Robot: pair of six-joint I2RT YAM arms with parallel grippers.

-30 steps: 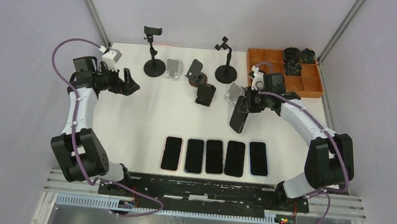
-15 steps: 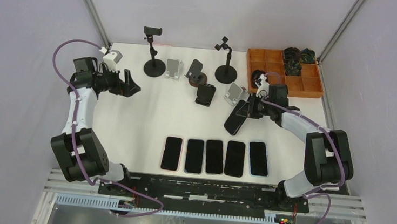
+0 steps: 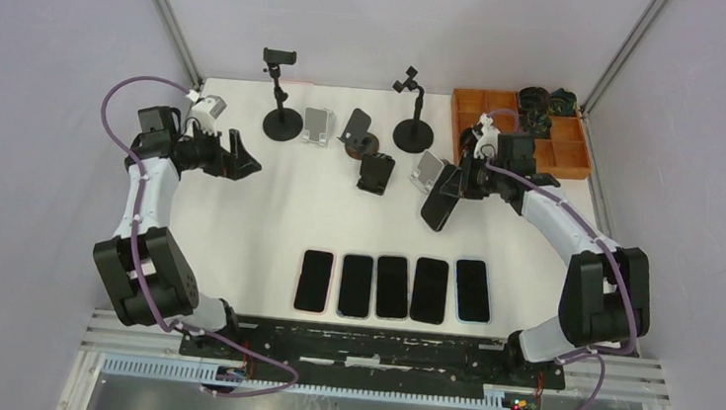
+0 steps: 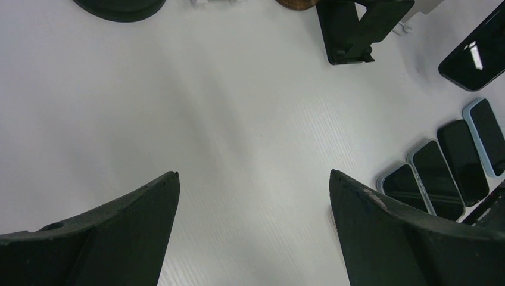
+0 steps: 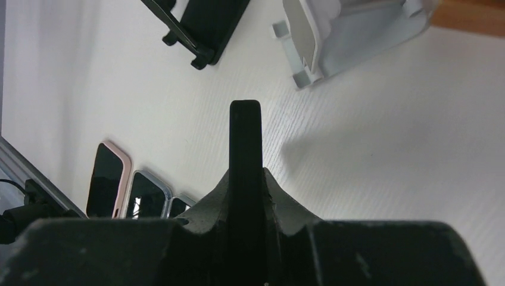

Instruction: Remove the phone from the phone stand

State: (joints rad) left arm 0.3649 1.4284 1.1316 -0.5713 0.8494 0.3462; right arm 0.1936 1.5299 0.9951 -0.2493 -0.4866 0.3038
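You face a white table [image 3: 270, 207] boxed in by pale grey walls [image 3: 56, 39], with metal posts [image 3: 171, 25] in the far corners. Your right gripper [image 3: 457, 182] is clamped on the phone [image 3: 438, 204], held tilted above the table just beside the white phone stand [image 3: 429, 169], clear of it. Your left gripper [image 3: 242, 155] hovers at the far left, fingers wide apart.

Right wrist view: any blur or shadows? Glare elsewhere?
Right wrist: the right claw, near the lens, is soft and dark; the held phone casts a soft shadow on the table. Left wrist: a glare streak on that phone's screen. Top external: even light, sharp.
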